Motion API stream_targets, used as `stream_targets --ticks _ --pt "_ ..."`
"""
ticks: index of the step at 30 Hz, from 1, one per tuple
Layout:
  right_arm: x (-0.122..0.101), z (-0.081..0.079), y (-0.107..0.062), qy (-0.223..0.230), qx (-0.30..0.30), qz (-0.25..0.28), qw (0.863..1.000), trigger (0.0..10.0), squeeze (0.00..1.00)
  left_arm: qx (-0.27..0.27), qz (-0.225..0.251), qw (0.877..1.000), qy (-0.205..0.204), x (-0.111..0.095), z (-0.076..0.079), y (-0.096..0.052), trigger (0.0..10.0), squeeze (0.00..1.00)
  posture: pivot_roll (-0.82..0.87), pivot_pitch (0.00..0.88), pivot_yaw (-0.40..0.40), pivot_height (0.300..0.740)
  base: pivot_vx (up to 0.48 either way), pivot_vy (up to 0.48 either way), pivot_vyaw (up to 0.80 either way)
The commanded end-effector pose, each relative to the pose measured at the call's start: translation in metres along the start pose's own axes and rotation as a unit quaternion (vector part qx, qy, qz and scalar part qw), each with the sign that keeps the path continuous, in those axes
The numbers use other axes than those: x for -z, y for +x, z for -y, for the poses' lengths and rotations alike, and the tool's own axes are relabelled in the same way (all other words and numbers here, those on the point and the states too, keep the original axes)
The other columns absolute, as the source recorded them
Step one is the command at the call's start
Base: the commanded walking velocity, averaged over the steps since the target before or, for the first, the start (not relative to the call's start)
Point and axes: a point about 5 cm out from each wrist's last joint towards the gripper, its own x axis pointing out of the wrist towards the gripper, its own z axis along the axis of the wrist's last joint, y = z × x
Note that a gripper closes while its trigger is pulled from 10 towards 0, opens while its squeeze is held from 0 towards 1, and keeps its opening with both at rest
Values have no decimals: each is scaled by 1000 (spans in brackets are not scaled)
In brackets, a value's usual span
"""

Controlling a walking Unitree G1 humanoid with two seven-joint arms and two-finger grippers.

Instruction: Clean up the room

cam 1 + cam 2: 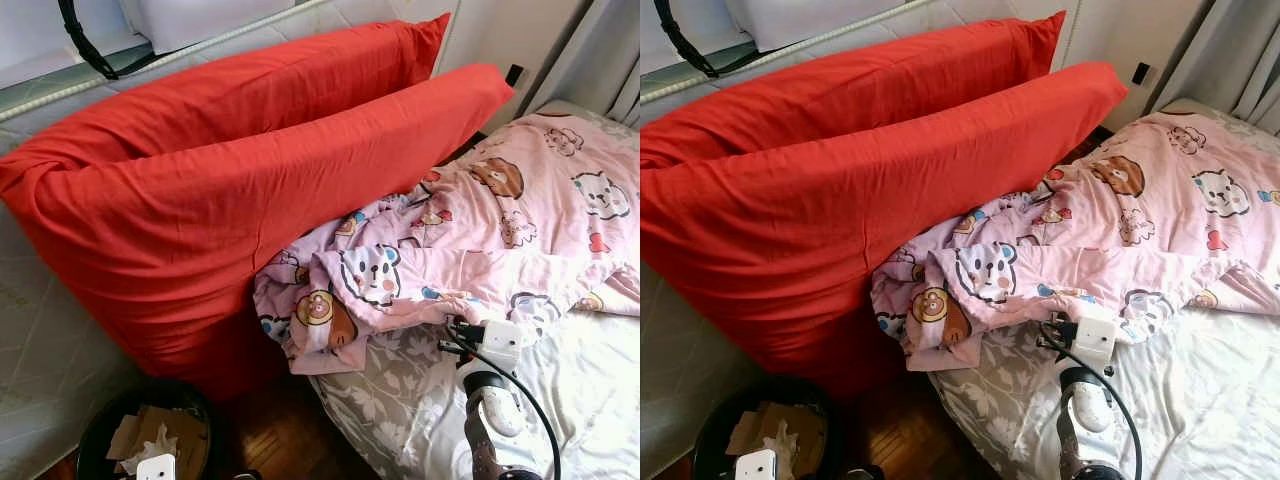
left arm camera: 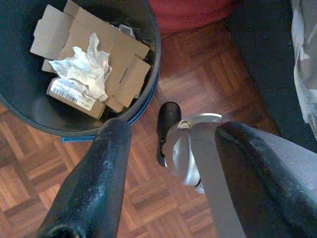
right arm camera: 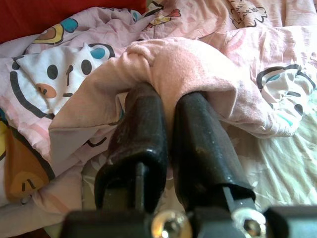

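A pink cartoon-bear blanket (image 1: 500, 220) lies crumpled across the bed, its near edge bunched at the bed's corner. My right gripper (image 3: 168, 94) is at that edge, shut on a fold of the pink blanket (image 3: 188, 64). From the head views its wrist (image 1: 492, 345) sits just below the blanket's hem. My left gripper (image 2: 173, 131) hangs low and open over the wooden floor, beside a black bin (image 2: 148, 74), with nothing between its fingers.
A big folded red mattress leans against the wall left of the bed. The bin (image 1: 95, 425) holds cardboard (image 2: 94, 44) and crumpled paper (image 2: 84, 69). A grey floral sheet (image 1: 400, 400) covers the mattress. Parquet floor (image 1: 280, 435) shows between bin and bed.
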Motion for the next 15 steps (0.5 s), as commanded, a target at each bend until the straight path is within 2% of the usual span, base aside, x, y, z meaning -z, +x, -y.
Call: stream_targets --ticks 1,15 --pt "0 2 -1 -1 3 3 1000 10000 0 3 -14 1000 9 8 -2 -3 10000 0 131 196 -41 740 0 0 0" --pt "-1 3 0 -4 8 3 1000 10000 0 3 -17 1000 7 11 -1 -4 10000 0 133 206 -45 740 0 0 0"
